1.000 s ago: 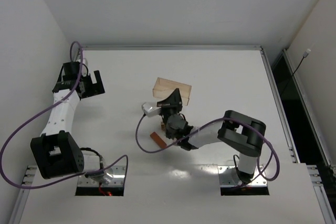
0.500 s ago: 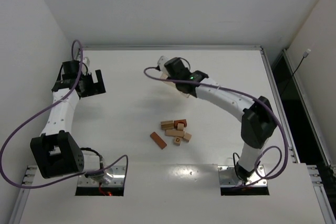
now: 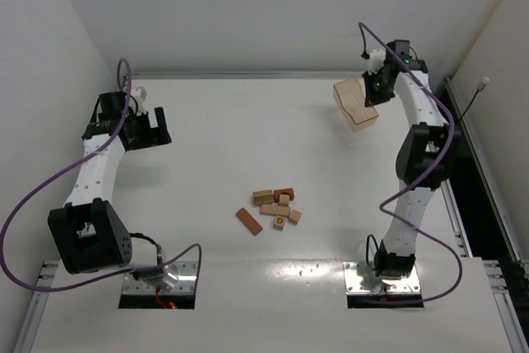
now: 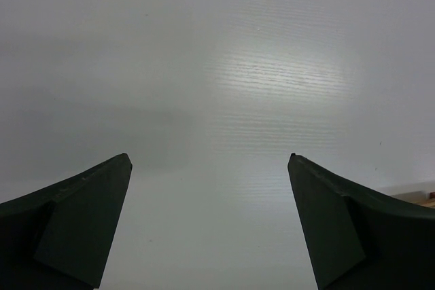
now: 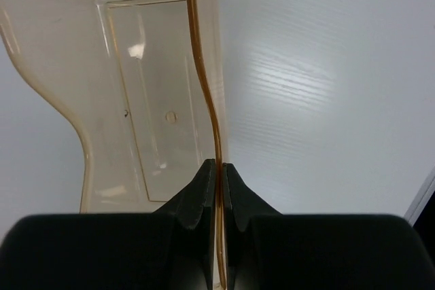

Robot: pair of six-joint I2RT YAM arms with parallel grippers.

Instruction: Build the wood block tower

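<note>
Several small wood blocks, light tan and reddish-brown, lie loose in a low heap at the table's middle front, and a reddish-brown bar lies just left of them. No tower stands. My right gripper is at the far right back, shut on the wall of the translucent tan tray and holding it above the table. In the right wrist view the fingers pinch the tray's rim, and the tray is empty. My left gripper is open and empty at the far left; the left wrist view shows its fingertips over bare table.
A raised metal rail borders the table's back edge and another rail its right side. White walls stand close on the left and right. The arm bases are bolted at the near edge.
My right arm has swung the tray from the table's middle to the far right back corner, leaving the blocks in a heap. My left gripper has barely moved.
</note>
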